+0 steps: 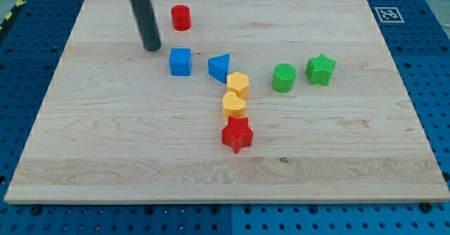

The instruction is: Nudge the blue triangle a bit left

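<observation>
The blue triangle (pixel 219 67) lies on the wooden board (pixel 105 143) a little above the middle. A blue cube (pixel 180 62) sits just to its left, with a small gap between them. A yellow hexagon (pixel 238 84) touches the triangle's lower right. My tip (pixel 152 48) is at the upper left, just up and left of the blue cube, and well left of the triangle. It touches no block.
A red cylinder (pixel 181 17) stands near the view's top, right of the rod. A yellow heart (pixel 234 105) and a red star (pixel 237 134) run downward below the hexagon. A green cylinder (pixel 284 78) and green star (pixel 320 69) lie to the right.
</observation>
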Motion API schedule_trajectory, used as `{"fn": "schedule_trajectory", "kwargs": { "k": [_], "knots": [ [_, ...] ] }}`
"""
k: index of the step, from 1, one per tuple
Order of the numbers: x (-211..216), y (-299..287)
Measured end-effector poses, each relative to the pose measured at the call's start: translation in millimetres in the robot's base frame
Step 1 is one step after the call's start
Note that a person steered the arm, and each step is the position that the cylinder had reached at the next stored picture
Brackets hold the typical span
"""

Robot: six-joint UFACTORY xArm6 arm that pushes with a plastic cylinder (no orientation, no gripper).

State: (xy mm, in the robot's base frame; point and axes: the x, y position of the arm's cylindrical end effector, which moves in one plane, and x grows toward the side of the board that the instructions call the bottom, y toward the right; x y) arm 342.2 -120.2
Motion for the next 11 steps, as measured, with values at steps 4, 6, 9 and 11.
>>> {"fn": "schedule_trajectory", "kwargs": {
  "k": [4,6,9,11],
  "knots": [
    [18.2,181.4],
    [34.4,183.1],
    [53.3,178.1],
    [50.8,144.3]
  ]
}}
